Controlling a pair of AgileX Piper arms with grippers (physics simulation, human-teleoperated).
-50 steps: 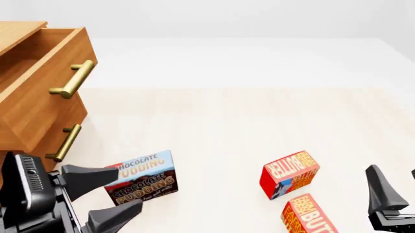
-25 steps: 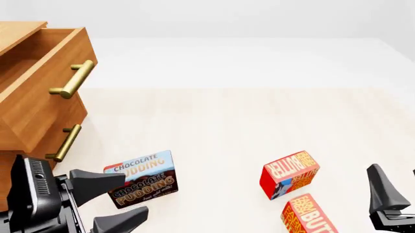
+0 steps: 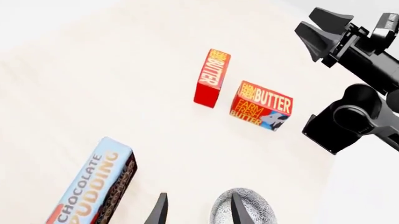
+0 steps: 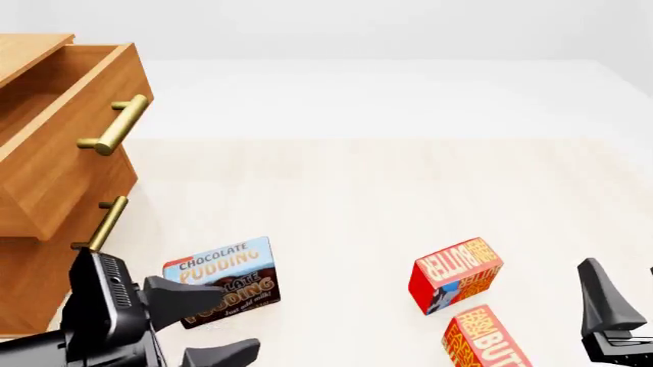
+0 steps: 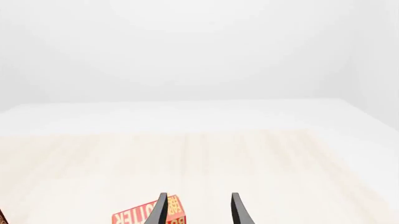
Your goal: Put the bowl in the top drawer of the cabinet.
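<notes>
We hold our left gripper (image 4: 209, 325) spread wide, low beside the chocolate pudding box (image 4: 226, 281), to reach the bowl (image 3: 244, 208) just beyond its fingertips. The top drawer (image 4: 63, 130) stands open, ready. Our right gripper (image 5: 197, 209) waits, jaws apart.

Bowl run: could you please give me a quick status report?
Left gripper open, empty, bowl by its fingertips. Right gripper open, idle. Top drawer open. Chocolate pudding box close beside the left gripper.

bowl (image 3: 244, 208): grey mosaic pattern, bottom edge of left wrist view
top drawer (image 4: 63, 130): pulled open, upper left
cabinet (image 4: 30, 260): brown wood, left edge
</notes>
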